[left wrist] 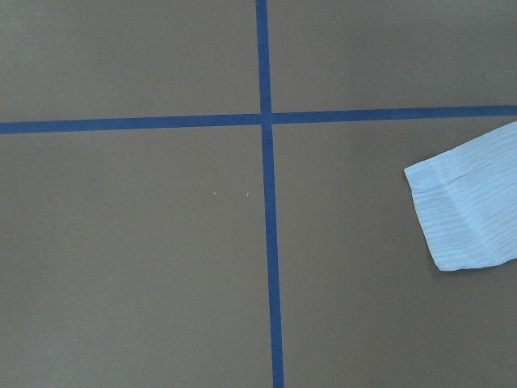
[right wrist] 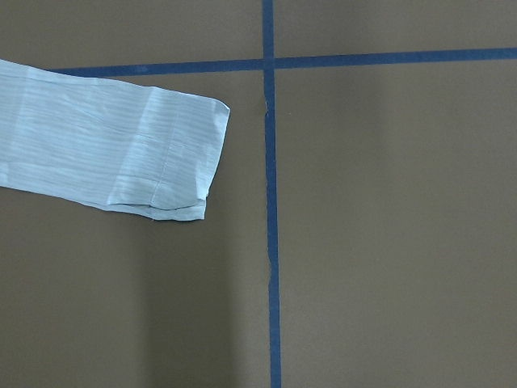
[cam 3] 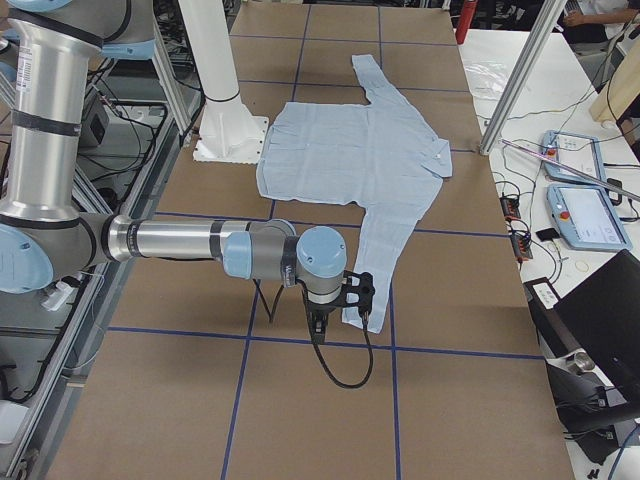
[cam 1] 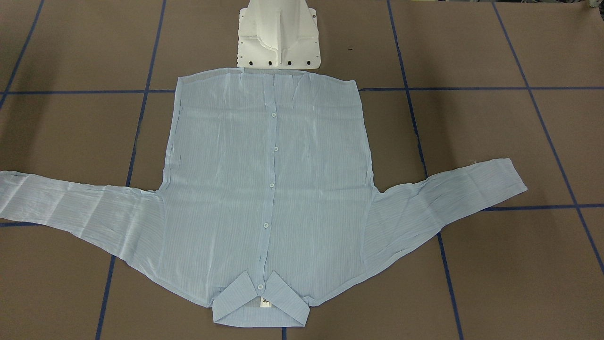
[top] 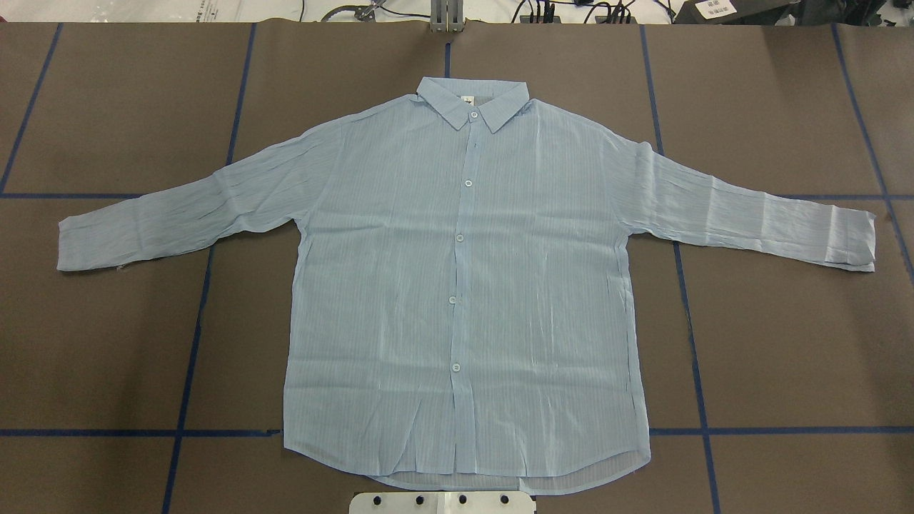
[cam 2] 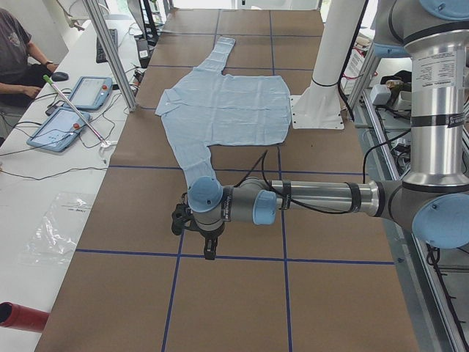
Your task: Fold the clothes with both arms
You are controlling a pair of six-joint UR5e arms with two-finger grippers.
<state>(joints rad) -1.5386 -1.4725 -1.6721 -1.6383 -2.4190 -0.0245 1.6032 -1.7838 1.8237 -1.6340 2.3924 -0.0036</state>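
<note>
A robotics lab, shown by a brown tabletop (top: 785, 321) gridded in blue tape (top: 785, 430), the jointed left arm (cam 2: 315, 196) and right arm (cam 3: 180, 240), aluminium frame posts (cam 2: 110, 55), and teach pendants (cam 2: 89, 92) and cables (cam 2: 44, 174) on a white side bench (cam 2: 29, 213) beside a seated person (cam 2: 13, 51).

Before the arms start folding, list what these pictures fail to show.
1. Left gripper: seen only in the exterior left view, small and dark; open or shut unclear.
2. Right gripper: likewise, exterior right view only.
3. Neck label: print too small to read, front-facing view.
4. Shirt sleeve: cuff cut off by that view's left edge.
</note>
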